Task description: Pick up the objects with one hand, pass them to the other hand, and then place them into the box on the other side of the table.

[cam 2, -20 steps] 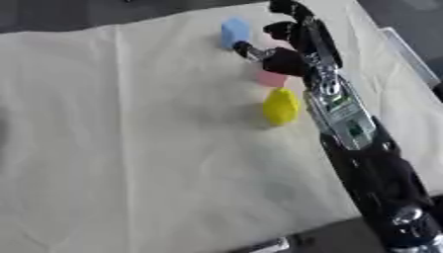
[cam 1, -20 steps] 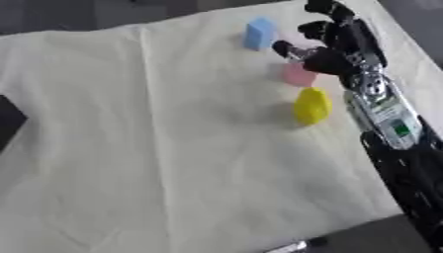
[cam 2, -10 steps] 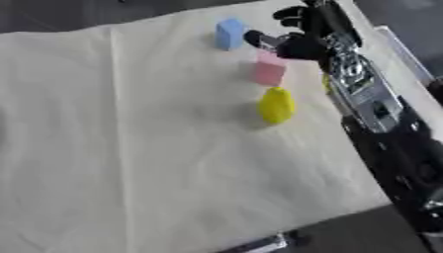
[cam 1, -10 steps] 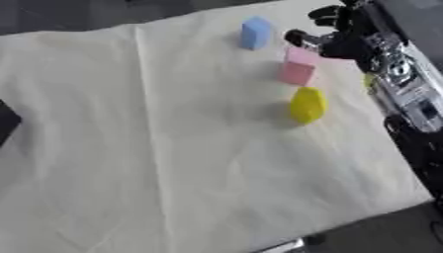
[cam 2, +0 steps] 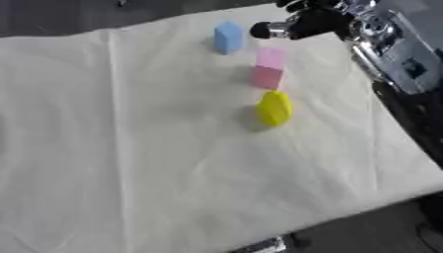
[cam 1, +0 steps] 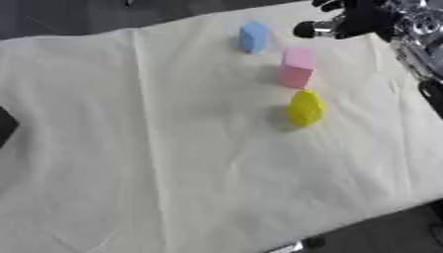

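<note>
right hand (cam 2: pixel 313 21) near far edge, blocks (cam 1: pixel 296 68) apart

A plain cream cloth (cam 1: pixel 155 148), creased and without pattern, covers the counter. On it stand a light blue foam block (cam 1: pixel 253 36), a pale pink foam block (cam 1: pixel 297 67) with a deeper pink front face, and a bright yellow rounded foam piece (cam 1: pixel 304 108). The right hand (cam 2: pixel 311 21) is black with a silver finger section; its forearm is silver and black.
</note>
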Controlling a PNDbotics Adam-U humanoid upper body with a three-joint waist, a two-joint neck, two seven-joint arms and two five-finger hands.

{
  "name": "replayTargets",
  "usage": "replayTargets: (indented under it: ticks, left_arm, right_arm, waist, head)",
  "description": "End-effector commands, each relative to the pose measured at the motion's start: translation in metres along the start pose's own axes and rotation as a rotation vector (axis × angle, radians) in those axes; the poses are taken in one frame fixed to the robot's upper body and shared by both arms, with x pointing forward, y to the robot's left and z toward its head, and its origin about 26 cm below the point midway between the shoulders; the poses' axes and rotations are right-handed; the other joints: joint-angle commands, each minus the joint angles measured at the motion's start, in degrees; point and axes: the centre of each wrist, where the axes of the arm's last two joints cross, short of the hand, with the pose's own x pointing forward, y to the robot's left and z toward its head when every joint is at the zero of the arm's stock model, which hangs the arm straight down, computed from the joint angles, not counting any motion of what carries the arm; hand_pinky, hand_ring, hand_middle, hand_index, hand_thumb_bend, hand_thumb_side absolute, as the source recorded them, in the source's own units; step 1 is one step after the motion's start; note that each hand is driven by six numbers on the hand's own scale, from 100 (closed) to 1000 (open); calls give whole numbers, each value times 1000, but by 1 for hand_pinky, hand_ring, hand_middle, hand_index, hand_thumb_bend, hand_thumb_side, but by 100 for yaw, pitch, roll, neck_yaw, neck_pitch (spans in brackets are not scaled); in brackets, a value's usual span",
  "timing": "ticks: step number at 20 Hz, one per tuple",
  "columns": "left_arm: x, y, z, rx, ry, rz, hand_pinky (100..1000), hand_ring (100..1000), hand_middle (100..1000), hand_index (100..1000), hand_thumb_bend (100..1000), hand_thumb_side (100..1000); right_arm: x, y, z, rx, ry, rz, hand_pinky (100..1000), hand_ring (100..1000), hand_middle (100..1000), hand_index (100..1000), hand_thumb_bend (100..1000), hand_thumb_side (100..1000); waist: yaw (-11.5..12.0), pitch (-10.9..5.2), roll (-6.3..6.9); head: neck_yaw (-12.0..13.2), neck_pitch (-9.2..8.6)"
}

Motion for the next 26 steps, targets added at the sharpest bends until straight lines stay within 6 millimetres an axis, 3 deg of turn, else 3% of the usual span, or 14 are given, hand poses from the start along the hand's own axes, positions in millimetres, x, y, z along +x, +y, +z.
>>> replayTargets:
  ticks: [1, 16, 26]
  left_arm:
    - [9, 7, -5, -9, -34, -31, 730, 812, 697, 790, 258, 742]
    - [8, 9, -3, -18, -27, -45, 730, 812, 697, 791, 253, 746]
    - [8, 9, -3, -19, -26, -45, 731, 813, 697, 791, 251, 748]
  right_arm:
    - [9, -21, -1, 26, 32, 96, 817, 770, 853, 875, 826, 226]
    - [-2, -54, -15, 171, 135, 364, 850, 829, 877, 871, 836, 234]
    - [-7, -57, -27, 256, 154, 444, 859, 849, 880, 895, 840, 237]
  waist:
    - [10, -300, -92]
    - [40, -243, -54]
    - [37, -230, -43]
  head:
    - [-45, -146]
    - [96, 114]
    - [76, 96]
